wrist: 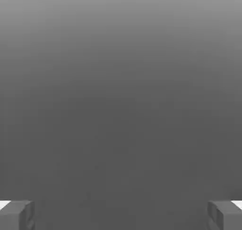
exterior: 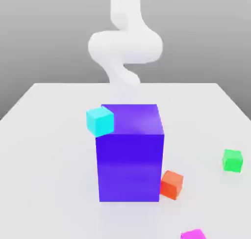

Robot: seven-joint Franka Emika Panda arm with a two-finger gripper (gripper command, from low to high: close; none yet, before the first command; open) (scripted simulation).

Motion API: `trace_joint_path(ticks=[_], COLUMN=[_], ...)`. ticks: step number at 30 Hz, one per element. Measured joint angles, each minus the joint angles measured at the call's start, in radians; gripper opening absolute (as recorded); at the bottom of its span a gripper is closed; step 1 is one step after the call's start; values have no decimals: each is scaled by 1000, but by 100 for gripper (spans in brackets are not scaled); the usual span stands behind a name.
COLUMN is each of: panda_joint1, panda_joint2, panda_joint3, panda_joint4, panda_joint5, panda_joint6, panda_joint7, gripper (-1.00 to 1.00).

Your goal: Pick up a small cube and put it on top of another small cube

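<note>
A small magenta cube (exterior: pixel 192 234), likely light, rigid and best pinched across two flat opposite sides, sits at the white counter's (exterior: pixel 44 149) near edge, while the claw (wrist: pixel 121 215) hangs spread wide and empty

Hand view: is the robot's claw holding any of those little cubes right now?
No, nothing is held. The gripper is open, its fingertips wide apart with nothing between them.

Four small cubes (exterior: pixel 100 121) — one big block (exterior: pixel 130 152)

Soft even light, faint shadows under blocks, pale arm (exterior: pixel 125 46) blurred, hand view dim, grey, featureless
</note>
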Motion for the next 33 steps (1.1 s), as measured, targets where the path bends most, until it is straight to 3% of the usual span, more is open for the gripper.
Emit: trace_joint_path(ticks=[16,33], panda_joint1=[71,177], panda_joint2=[586,1204], panda_joint3=[66,75], panda_joint4=[40,96], panda_joint5=[4,-94], panda_joint6=[156,368], panda_joint7=[-18,37], gripper=[0,0])
